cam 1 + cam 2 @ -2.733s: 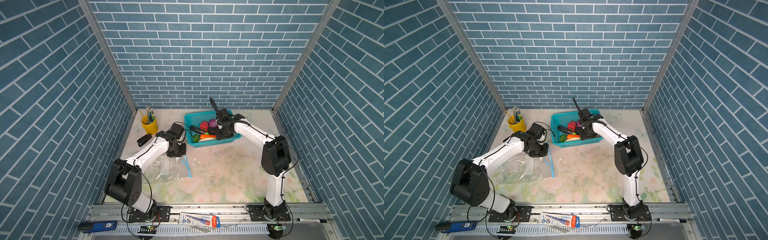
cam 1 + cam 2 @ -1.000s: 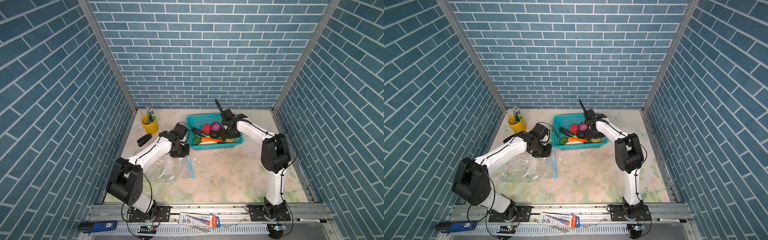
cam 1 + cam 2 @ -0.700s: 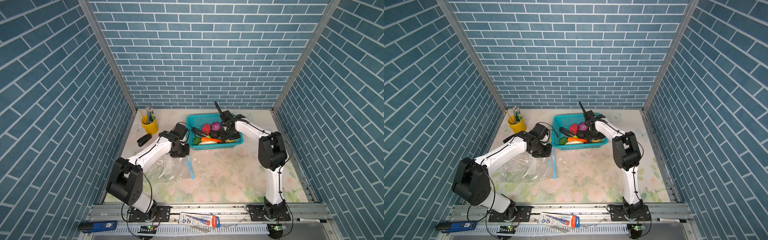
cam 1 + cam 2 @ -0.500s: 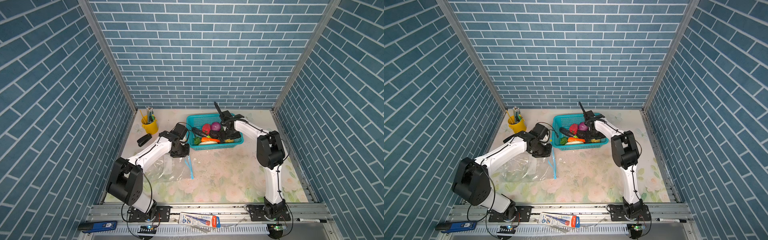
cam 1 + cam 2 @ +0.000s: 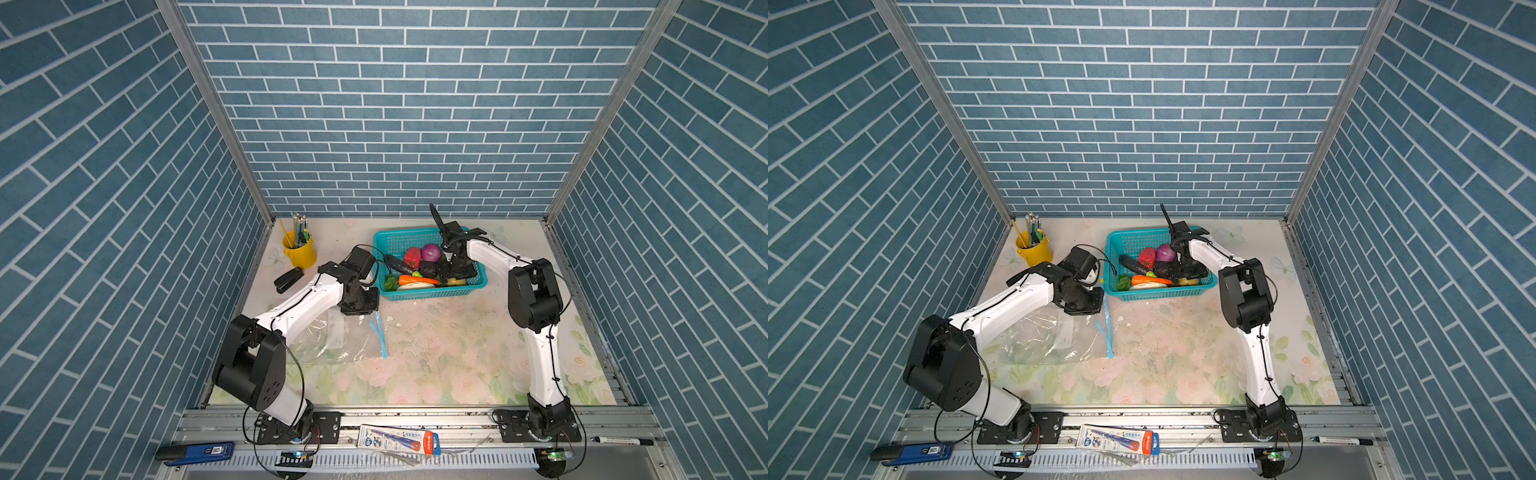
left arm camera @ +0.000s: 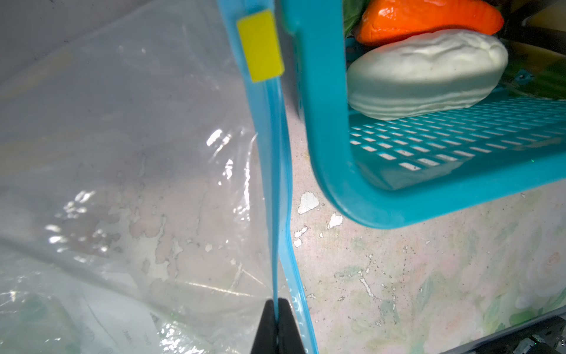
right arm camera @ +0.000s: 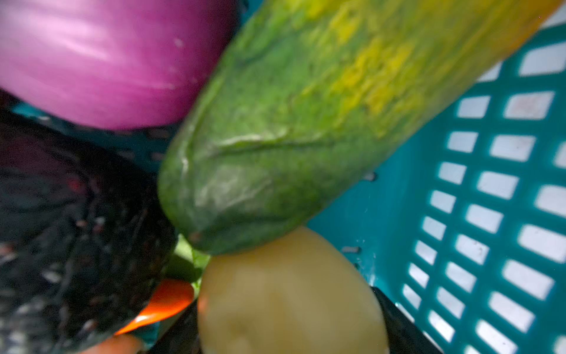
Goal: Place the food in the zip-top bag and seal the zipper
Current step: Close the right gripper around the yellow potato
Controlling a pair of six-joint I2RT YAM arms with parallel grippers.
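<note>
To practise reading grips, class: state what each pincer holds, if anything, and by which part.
Left pincer pinches the blue zipper strip, away from its yellow slider. Right pincer straddles the yellow potato; grip cannot be told.

Bag point(image 5: 340, 345): clear crinkly plastic, lies on tabletop just beside teal basket point(image 5: 432, 294), mouth edge held up, twd basket.
Zipper point(image 6: 277, 184): light-blue strip along mouth; lips together nr slider, split apart further along.
Slider point(image 6: 260, 46): yellow tab, at strip end next to basket corner.
Food: all in basket, piled.
Pepper point(image 5: 412, 257): red, beside onion point(image 5: 432, 252), purple.
Avocado point(image 7: 61, 230): dark, below onion.
Carrot point(image 6: 428, 18): orange, resting on radish point(image 6: 425, 73), white.
Cucumber point(image 7: 306, 122): green-yellow, tilted, tip touching potato point(image 7: 288, 300), yellow.
Leafy pc point(image 5: 390, 283): green, at carrot's end.
</note>
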